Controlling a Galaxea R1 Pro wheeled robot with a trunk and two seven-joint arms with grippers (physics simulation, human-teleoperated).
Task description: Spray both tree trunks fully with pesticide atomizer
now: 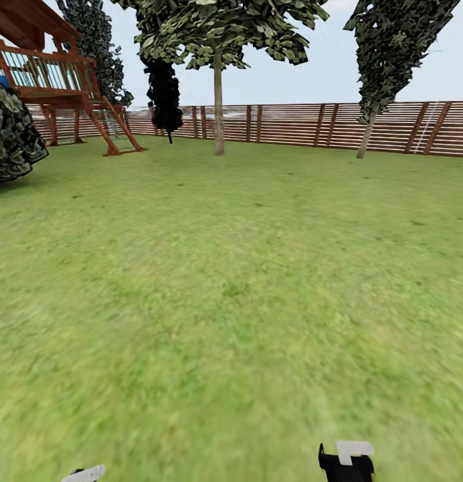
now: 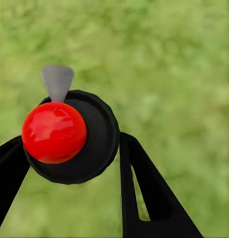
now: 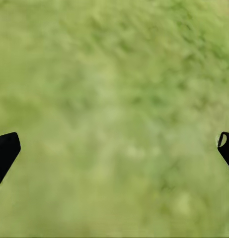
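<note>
Pesticide atomizer (image 2: 69,136) sits clamped in the left end effector (image 2: 74,163), seen top-down in the left wrist view: round black body, glossy red ball top offset to one side, small grey wedge nozzle sticking out past the rim. Black fingers (image 2: 144,188) press its sides, blurred green lawn (image 2: 184,59) beyond it. Head view: a pale sliver of the left arm at the bottom edge, grass ahead. Far off stand a wooden play structure (image 1: 57,80), a pale-trunked tree (image 1: 218,100) in front of the slatted fence (image 1: 292,124), and a second leaning tree (image 1: 385,53) further right. Right end effector (image 3: 114,148) is spread wide, nothing between the fingertips (image 3: 5,151), grass beyond them.
</note>
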